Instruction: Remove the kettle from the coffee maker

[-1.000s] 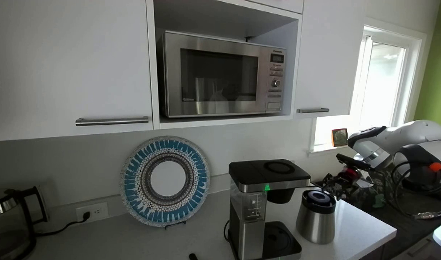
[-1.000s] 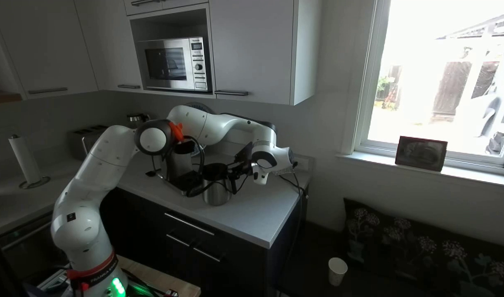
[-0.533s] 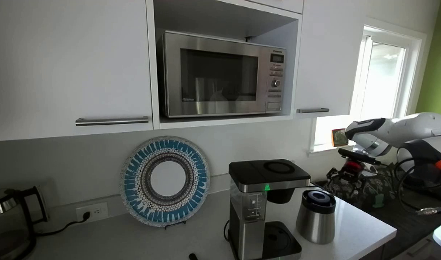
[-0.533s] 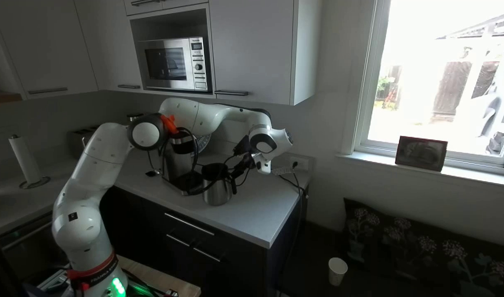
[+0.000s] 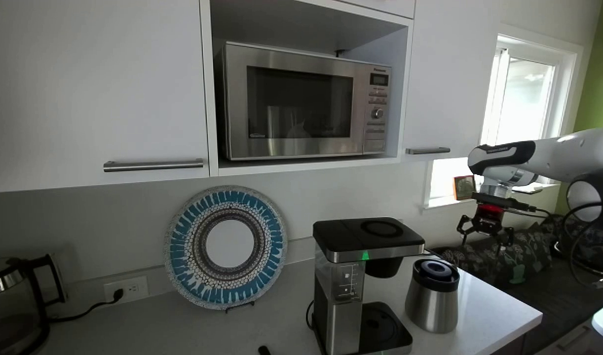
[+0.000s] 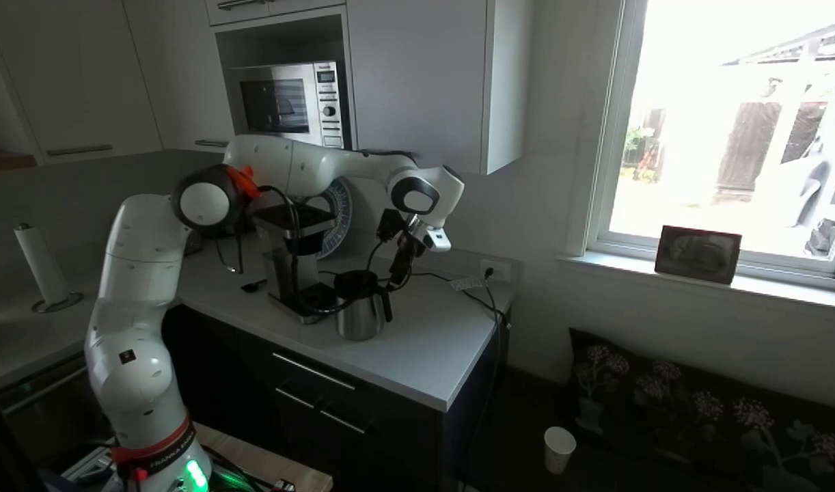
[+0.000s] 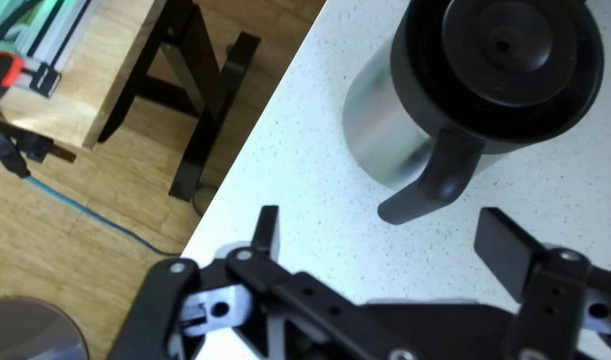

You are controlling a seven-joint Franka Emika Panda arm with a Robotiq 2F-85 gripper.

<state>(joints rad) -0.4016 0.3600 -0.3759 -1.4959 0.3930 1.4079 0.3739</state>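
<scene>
The kettle, a steel carafe with a black lid, stands upright on the counter in both exterior views (image 5: 432,308) (image 6: 358,324), beside the coffee maker (image 5: 338,315) (image 6: 281,273) and off its base plate. In the wrist view the kettle (image 7: 378,125) fills the upper right, its black handle (image 7: 435,182) pointing toward my gripper (image 7: 379,222). My gripper is open and empty, its fingers wide apart with the handle's end showing between them in the picture. In the exterior views the gripper (image 5: 482,245) (image 6: 398,273) is above the counter on the handle side, apart from the kettle.
A microwave (image 5: 301,150) sits in the cabinet above. A patterned round plate (image 5: 183,246) leans on the wall. A glass electric kettle (image 5: 15,315) stands at far left. The counter edge (image 7: 265,112) is close to the kettle. Cables and a power strip (image 6: 467,283) lie behind.
My gripper has risen and drawn away from the kettle's handle, turning to point more downward. The arm's elbow has swung back. The kettle has stayed in place.
</scene>
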